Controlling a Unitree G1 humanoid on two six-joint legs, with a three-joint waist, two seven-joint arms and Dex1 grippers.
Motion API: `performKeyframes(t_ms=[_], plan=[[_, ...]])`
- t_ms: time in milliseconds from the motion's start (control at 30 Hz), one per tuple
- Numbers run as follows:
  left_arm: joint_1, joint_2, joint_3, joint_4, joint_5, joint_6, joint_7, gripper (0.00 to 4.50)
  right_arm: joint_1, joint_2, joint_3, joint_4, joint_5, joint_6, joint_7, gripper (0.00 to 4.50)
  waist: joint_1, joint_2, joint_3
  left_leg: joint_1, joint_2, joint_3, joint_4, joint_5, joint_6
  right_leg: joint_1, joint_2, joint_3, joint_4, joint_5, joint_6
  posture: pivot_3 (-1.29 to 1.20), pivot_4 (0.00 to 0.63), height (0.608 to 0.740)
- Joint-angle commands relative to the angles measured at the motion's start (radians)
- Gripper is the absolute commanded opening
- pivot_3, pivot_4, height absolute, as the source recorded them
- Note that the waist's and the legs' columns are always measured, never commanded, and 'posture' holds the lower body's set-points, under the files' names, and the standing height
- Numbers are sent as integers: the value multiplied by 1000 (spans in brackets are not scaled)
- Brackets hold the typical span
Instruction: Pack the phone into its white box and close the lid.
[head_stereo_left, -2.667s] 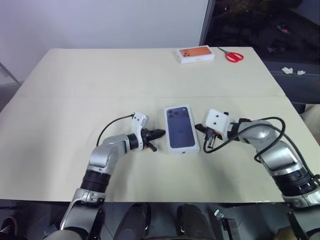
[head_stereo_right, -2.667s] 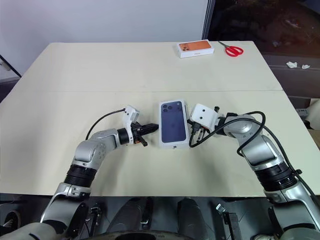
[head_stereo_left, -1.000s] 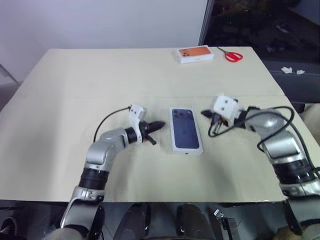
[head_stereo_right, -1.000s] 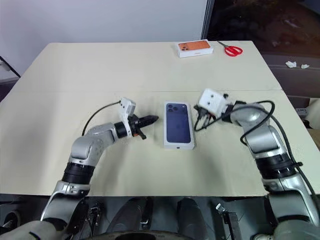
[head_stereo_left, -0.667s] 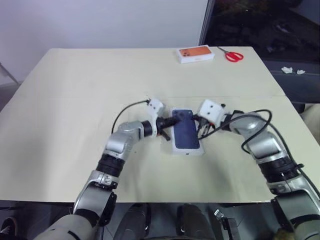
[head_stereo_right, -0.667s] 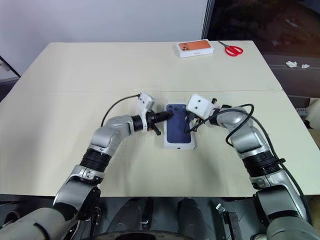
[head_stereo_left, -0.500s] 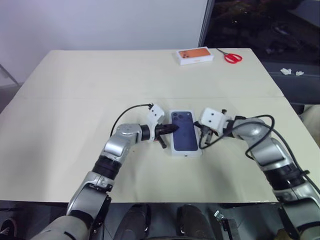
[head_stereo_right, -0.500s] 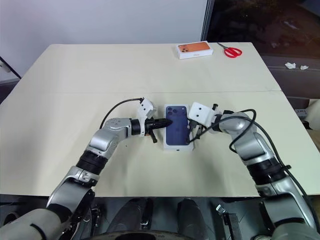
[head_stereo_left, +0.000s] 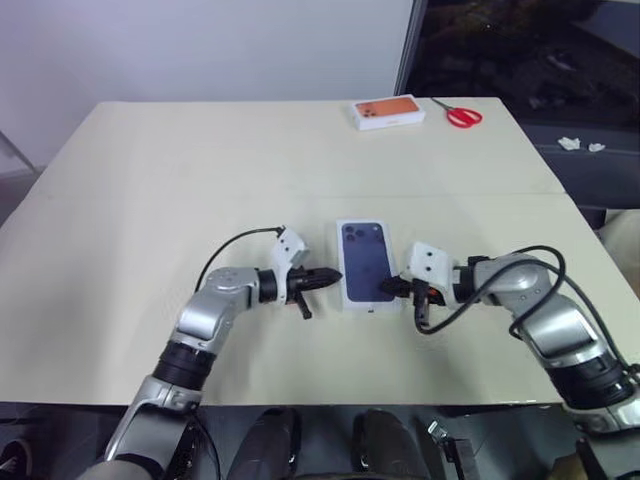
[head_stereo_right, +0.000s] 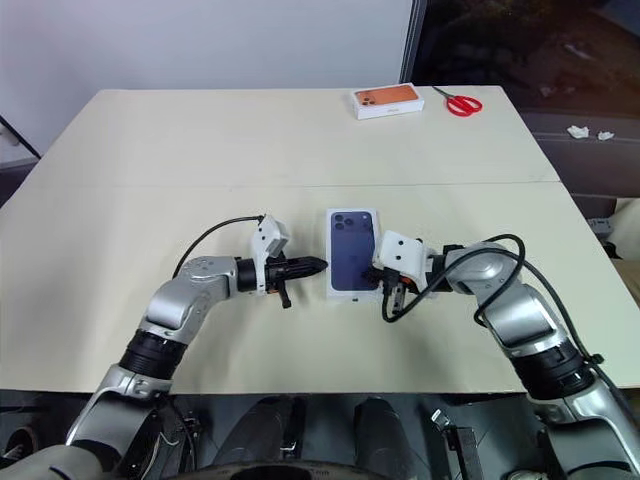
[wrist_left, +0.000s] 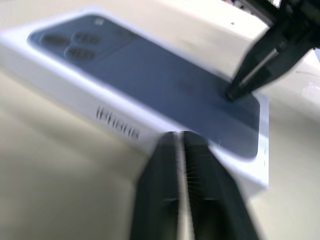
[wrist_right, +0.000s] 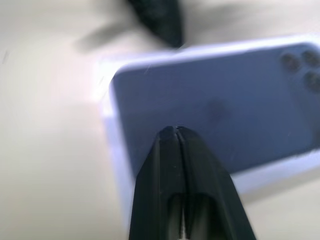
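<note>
Both arms shifted a little since the earlier frames; box hasn't shifted on the table, lid was already down on it.

Table (head_stereo_left: 150, 180) is big, cream, seam running across the middle. Closed white box sits mid-table just short of that seam, the lid (head_stereo_left: 365, 266) on top, dark blue phone print facing up, camera cluster at the far end. Phone itself can't be seen, box tray is hidden under the lid.

My left gripper (head_stereo_left: 332, 275) lies low on the table, pointing at the left long side of the lid, tip just beside it; can't tell if it touches. Left wrist view shows my two fingers pressed together, only a hairline slit between them, holding nothing, the lid's side wall with its lettering right ahead.

My right gripper (head_stereo_left: 388, 289) comes in from the other side at the near right corner of the lid, tip over the printed face. Right wrist view: fingers (wrist_right: 165, 165) closed against each other, empty, above the blue print.

Far edge of the table: orange-printed box (head_stereo_left: 389, 110), red scissors (head_stereo_left: 462, 115) just right of it, well apart from the lid.
</note>
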Motion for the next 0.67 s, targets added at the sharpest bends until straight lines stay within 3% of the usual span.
performKeyframes(t_ms=[33,167,200,367,667], plan=[[-11,64,107,-49,-24,-26,16,2403,-52,7,-73,16,36,-2,-37,1946,3,0,0,0,0,0,0,0,0,-1,0,0,0,0,0,0,150,740],[1,168,220,-48,-62,-42,-15,4488,-69,-2,-107,44,65,-19,-33,4105,7,0,0,-1,0,0,-1,0,0,-1,0,0,-1,0,0,0,150,740],[9,200,259,-47,-83,-39,-32,4499,-64,-13,-115,55,64,-35,-26,4310,6,0,1,-1,0,0,-1,0,0,-1,0,0,-1,0,0,0,150,740],[117,324,362,-97,-136,-50,-95,4499,-35,-58,-151,58,90,-74,4,4310,4,1,2,-1,0,0,-1,0,0,-1,-1,0,-1,0,0,0,150,740],[345,436,493,-151,-146,-68,-93,4499,81,-150,-255,57,160,-129,78,4310,7,1,2,-1,0,1,-2,-1,1,-1,-3,0,-2,0,-1,0,150,740]])
